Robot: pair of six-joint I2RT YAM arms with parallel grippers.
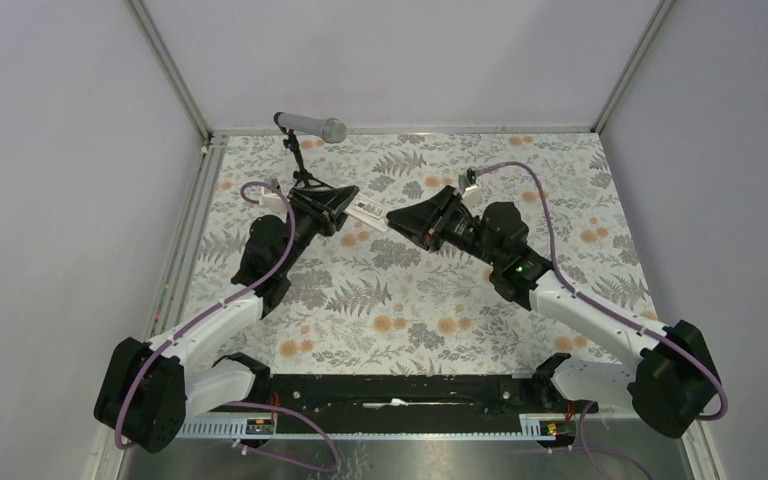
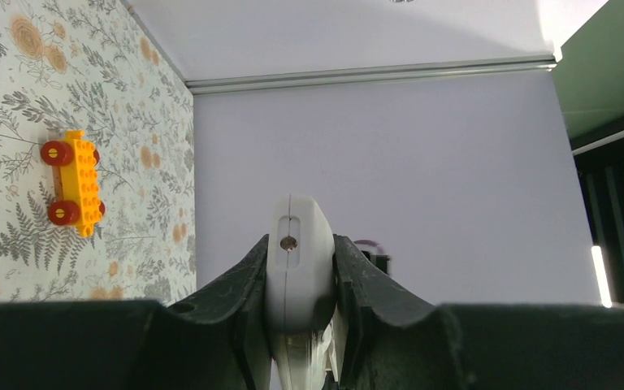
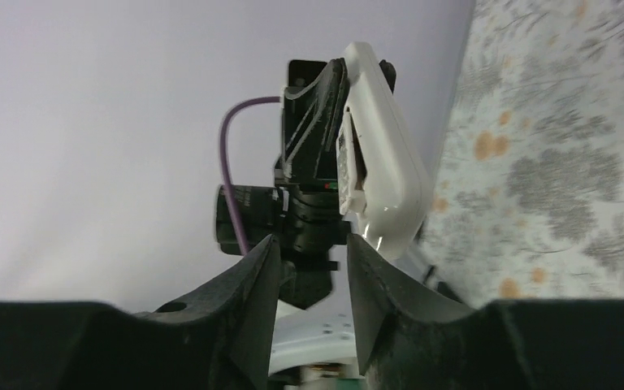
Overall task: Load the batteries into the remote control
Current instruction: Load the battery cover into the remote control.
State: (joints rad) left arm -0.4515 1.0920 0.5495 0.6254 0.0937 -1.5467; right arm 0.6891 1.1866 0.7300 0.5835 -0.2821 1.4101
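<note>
ROBOT ARMS AT WORK: Above the floral worktop [image 1: 440,300], the left claw [image 1: 348,207] grips the remote control [image 1: 367,213] — a slim white body held clear of the surface, at about 11 o'clock from the worktop's middle in the overhead view. A printed label shows on the side turned up to that camera. The remote juts out of the claw toward 4 o'clock, where the right claw [image 1: 394,220] faces it nose to nose, just beside its free end.

From the left wrist, the remote is seen edge-on, clamped on both flat sides by the black fingers [image 2: 248,272]. A small round hole sits in its rounded end. At 10 o'clock from it in that view, an orange toy car [image 2: 73,183] with red wheels sits on the worktop, well apart.

The right wrist camera shows the right claw standing open, its fingers [image 3: 260,280] parted with nothing between them. The remote's glossy end hangs just past the fingertip at 1 o'clock — whether it touches cannot be told. Behind the remote are the left claw's black body and a purple cable [image 3: 231,162].

At the worktop's far edge, at 11 o'clock, a microphone [image 1: 310,126] stands on a small black tripod.
</note>
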